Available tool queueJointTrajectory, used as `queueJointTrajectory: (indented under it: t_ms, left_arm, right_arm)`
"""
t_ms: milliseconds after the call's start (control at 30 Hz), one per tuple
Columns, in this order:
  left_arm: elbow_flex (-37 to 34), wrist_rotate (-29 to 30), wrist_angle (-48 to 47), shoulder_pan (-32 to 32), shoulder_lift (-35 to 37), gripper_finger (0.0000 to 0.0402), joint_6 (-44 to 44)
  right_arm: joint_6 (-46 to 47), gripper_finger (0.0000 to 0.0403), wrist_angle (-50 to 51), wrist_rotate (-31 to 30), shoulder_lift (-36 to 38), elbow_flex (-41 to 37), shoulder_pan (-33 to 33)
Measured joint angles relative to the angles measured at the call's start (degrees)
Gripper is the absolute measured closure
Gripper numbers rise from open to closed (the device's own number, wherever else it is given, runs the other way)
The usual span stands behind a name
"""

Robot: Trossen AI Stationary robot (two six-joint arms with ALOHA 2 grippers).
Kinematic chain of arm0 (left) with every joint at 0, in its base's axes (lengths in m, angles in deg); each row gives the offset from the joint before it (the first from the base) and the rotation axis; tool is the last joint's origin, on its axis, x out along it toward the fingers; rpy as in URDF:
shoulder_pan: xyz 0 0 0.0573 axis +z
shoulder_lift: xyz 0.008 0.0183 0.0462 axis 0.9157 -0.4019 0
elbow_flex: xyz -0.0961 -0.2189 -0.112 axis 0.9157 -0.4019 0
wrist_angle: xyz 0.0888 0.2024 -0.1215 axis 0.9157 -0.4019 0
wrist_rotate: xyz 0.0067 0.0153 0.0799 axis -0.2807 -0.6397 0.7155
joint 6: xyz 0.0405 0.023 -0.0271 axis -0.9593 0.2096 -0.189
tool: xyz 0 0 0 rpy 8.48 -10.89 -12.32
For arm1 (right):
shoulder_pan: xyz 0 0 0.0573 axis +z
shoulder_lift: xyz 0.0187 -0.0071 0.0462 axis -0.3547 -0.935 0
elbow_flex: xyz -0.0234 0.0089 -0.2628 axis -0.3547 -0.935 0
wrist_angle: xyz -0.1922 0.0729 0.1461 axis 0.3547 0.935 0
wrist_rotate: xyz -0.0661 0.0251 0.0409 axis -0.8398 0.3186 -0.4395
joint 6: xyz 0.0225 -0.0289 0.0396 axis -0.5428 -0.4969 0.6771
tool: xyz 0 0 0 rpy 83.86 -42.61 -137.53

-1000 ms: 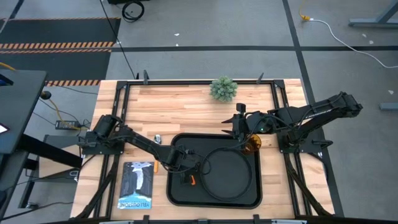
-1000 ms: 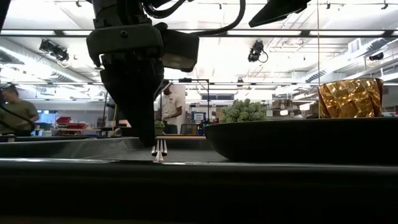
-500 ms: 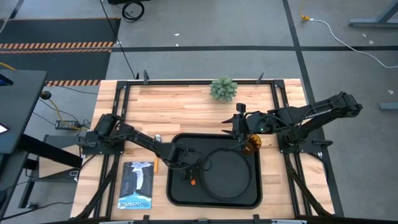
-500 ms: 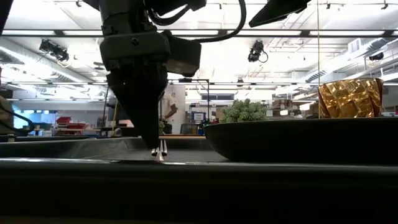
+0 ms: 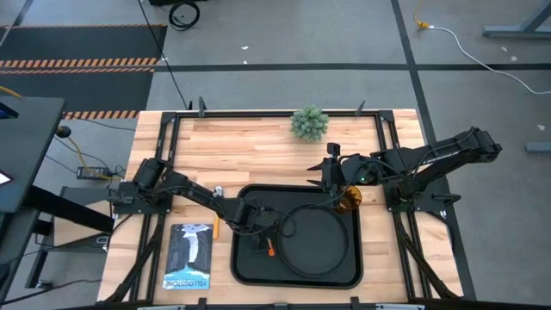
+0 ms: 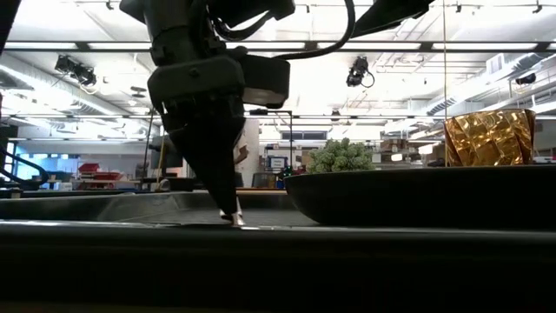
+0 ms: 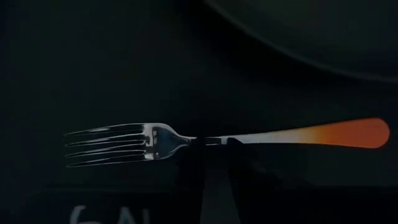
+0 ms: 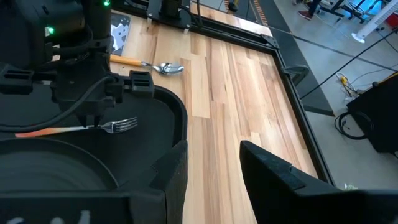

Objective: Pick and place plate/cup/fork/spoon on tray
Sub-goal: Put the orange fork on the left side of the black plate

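Fork (image 7: 217, 140) dead centre in my left wrist view, lying flat on the floor of the tray (image 5: 250, 271), silver tines one way and orange handle the other. My left claw (image 5: 261, 242) is down on it, low over the left half of the tray in the high view, its two dark fingers (image 7: 186, 163) part open over the neck of the fork just behind the tines. From the right wrist camera I get the same thing side on: fork level, claw part open over the neck, tray rim curving beside it.

Plate (image 5: 317, 239) sits inside the tray, centre-right in the high view, just beside the fork. In the low view the plate's dark rim fills the right of the frame, with the left claw's tip touching down at centre-left.

Cup (image 5: 349, 200), amber, is at the tray's upper right corner in the high view, and my right claw (image 5: 344, 195) is high above the desk, its fingers empty.

Spoon (image 8: 146, 64) lies on the bare wooden desk (image 5: 258, 146), outside the tray, to its left in the high view.

Potted plant (image 5: 309, 122) stands at top centre of the desk, and a dark booklet (image 5: 189, 257) lies at lower left beside the tray.
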Motion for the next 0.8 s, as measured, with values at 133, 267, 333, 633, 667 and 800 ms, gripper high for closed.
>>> queueJointTrajectory:
  t_ms: [133,267,333,633,667,800]
  left_arm:
    - [0.0,0.5,1.2,0.0,-0.1,0.0329,-2.1]
    - [-0.1,2.1,1.3,0.0,-0.1,0.0329,-2.6]
    - [-0.1,2.2,1.1,0.0,0.1,0.0329,-3.0]
    - [-0.1,2.3,-1.1,0.0,2.4,0.0331,-3.1]
    - [-0.1,2.7,-2.2,0.1,2.5,0.0331,-2.9]
    - [-0.1,5.8,-8.1,1.1,2.6,0.0331,0.5]
  right_arm:
    - [0.0,0.0250,0.0,0.0,0.0,0.0,0.0]
    - [0.0,0.0250,0.0,0.0,0.0,0.0,0.0]
    - [0.0,0.0250,0.0,0.0,0.0,0.0,0.0]
    - [0.0,0.0250,0.0,0.0,0.0,0.0,0.0]
    - [0.0,0.0250,0.0,0.0,0.0,0.0,0.0]
    - [0.0,0.0250,0.0,0.0,0.0,0.0,0.0]
